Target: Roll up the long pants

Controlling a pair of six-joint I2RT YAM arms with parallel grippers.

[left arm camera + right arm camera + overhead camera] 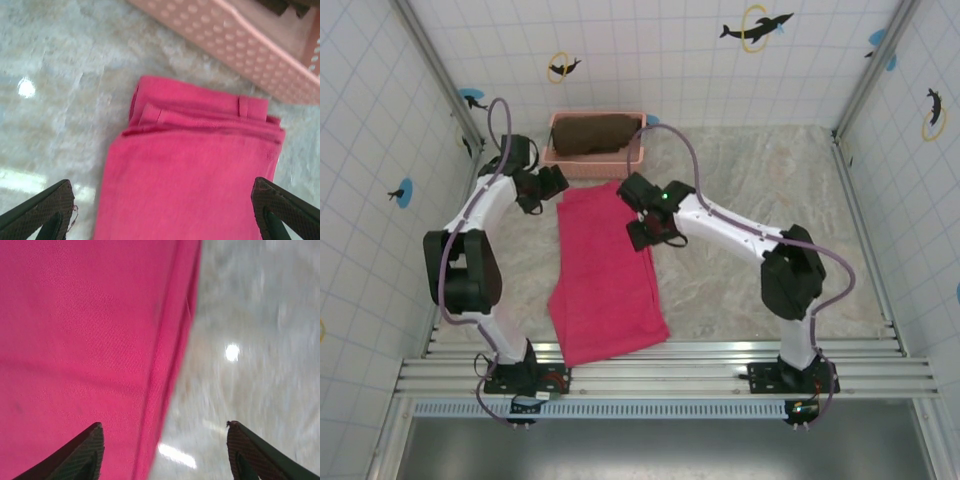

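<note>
over the long pants (pixel 605 275), left pincer (pixel 161 180) and right pincer (pixel 164 423) both gape wide, empty.

Left gripper (pixel 161 182), right gripper (pixel 165 424) (both agape)

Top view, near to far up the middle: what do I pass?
Rail → pants → basket holding a brown cloth → tiled wall.

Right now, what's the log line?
long pants: flat, unrolled | left gripper: open | right gripper: open over pants' edge | basket: holds brown cloth
</note>
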